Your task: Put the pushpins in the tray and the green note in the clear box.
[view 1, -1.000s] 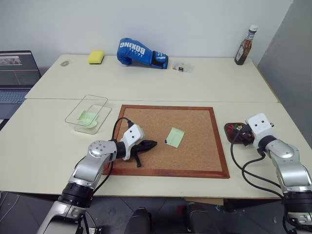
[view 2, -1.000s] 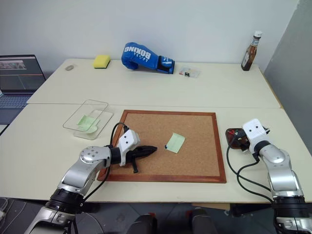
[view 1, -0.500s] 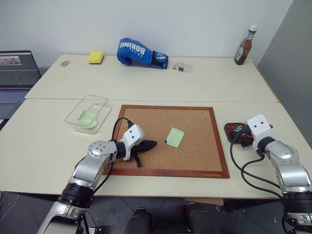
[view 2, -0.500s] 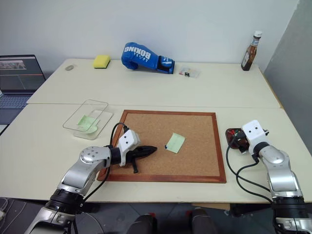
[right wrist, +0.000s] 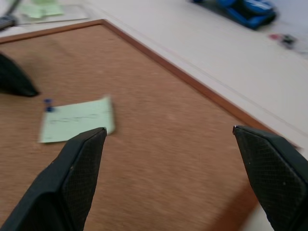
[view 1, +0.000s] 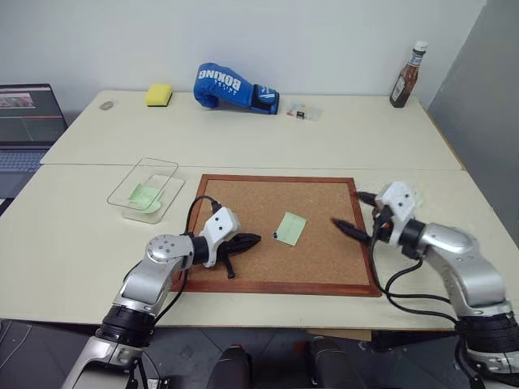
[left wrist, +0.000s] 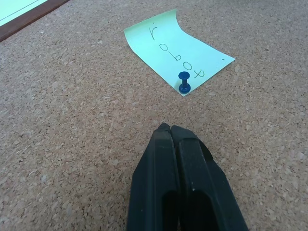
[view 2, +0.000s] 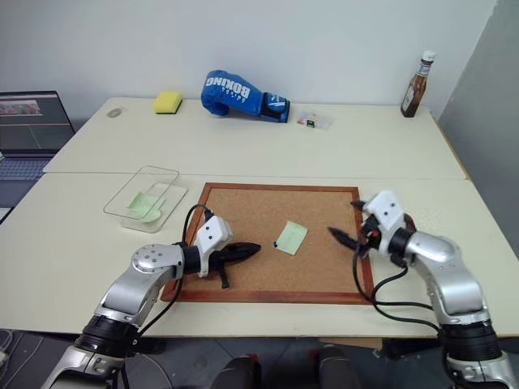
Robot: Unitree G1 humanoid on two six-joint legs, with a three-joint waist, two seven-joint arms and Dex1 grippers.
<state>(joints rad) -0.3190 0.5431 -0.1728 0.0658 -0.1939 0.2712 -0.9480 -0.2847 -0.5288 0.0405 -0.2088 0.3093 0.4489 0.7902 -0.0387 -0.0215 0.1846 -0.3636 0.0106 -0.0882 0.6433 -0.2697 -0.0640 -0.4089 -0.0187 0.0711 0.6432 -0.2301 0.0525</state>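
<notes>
While our left gripper [left wrist: 169, 129] hovers over the corkboard [view 1: 324, 259] with its jaws clenched together and nothing between them, the green note [left wrist: 177, 57] lies flat just ahead of its tips, pinned at its near corner by a dark blue pushpin [left wrist: 183, 82] that stands apart from the jaws. Our right gripper [view 1: 350, 215] hangs over the corkboard's right side, its jaws spread wide and empty, pointing across the board; the same note sits well ahead of them and toward the left finger [right wrist: 72, 178] in the right wrist view. The clear box [view 1: 130, 183] stands on the table beyond the left gripper, off the board's left edge, with a green sheet already inside it. We cannot make out the tray, which sits behind the right arm. A blue boxing glove [view 1: 231, 86] lies far beyond both sets of jaws.
</notes>
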